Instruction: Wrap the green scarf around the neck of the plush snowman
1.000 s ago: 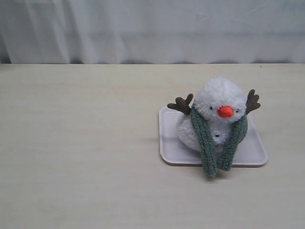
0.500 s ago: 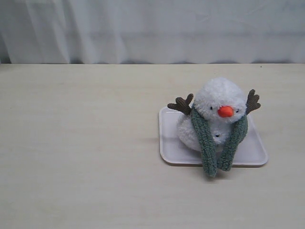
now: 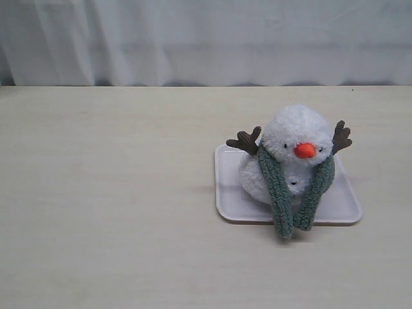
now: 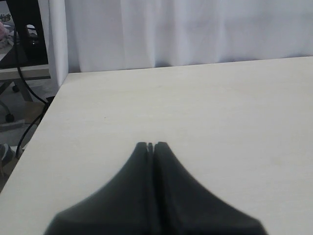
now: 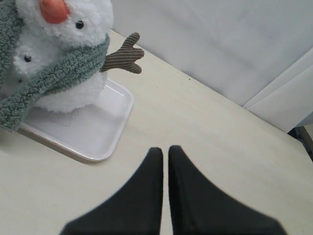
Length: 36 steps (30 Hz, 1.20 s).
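On the white tray (image 3: 226,193), right of centre on the pale wooden table (image 3: 116,193), sits the plush snowman (image 3: 293,132), orange nose (image 3: 304,150) facing the exterior camera. Brown antler-like arms (image 3: 245,141) stick out on either side of the head.

Green scarf (image 3: 278,190): looped behind the plush snowman's neck (image 3: 293,166), with one end coming down the front on each side of the nose. The ends converge toward the bottom and meet just at the tray's near rim, uncrossed. The end on the left of the exterior view reaches slightly lower and hangs over the rim onto the table.

Right wrist view: scarf (image 5: 63,73) runs as a band under the head and across the white body. One antler arm (image 5: 122,55) points out above the tray corner (image 5: 105,127).

Left gripper (image 4: 150,145): fingers pressed together, only a hairline seam between them, nothing held. It hovers over bare table near the edge, well apart from the tray.

Right gripper (image 5: 165,151): fingers drawn together with a thin slit showing, nothing held. It is over the table just beside the tray, clear of snowman and scarf.

White curtain (image 3: 193,38) backs the table.
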{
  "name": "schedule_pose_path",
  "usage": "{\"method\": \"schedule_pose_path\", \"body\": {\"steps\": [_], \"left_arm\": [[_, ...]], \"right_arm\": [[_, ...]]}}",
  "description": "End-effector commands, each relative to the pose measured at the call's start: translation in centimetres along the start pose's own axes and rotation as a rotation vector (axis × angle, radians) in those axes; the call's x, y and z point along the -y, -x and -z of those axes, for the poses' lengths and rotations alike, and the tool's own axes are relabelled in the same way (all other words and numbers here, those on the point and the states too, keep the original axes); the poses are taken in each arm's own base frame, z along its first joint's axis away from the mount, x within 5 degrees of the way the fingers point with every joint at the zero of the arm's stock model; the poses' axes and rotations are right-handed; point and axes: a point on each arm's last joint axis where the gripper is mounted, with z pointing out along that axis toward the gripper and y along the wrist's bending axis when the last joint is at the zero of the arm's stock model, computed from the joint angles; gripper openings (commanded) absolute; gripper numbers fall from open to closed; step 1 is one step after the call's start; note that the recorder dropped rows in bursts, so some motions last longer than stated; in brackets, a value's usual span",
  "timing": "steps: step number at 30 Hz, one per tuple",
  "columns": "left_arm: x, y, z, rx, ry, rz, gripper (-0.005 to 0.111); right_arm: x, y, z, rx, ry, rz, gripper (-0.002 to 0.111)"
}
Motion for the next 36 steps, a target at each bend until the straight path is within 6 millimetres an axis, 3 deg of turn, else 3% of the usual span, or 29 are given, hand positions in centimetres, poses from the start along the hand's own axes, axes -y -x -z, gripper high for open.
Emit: {"method": "schedule_pose_path", "body": {"steps": [1, 9, 17, 36], "left_arm": [[-0.01, 0.07, 0.0, 0.016, 0.003, 0.006, 0.0], [-0.01, 0.07, 0.0, 0.016, 0.003, 0.006, 0.0], [-0.01, 0.07, 0.0, 0.016, 0.003, 0.006, 0.0], [-0.01, 0.07, 0.0, 0.016, 0.003, 0.006, 0.0]], "right_arm": [[-0.01, -0.08, 0.02, -0.003, -0.005, -0.007, 0.004], [-0.02, -0.1, 0.02, -0.005, -0.004, -0.078, 0.004], [0.0, -0.07, 0.02, -0.001, -0.006, -0.583, 0.004], [0.0, -0.07, 0.02, -0.001, -0.006, -0.579, 0.004]]}}
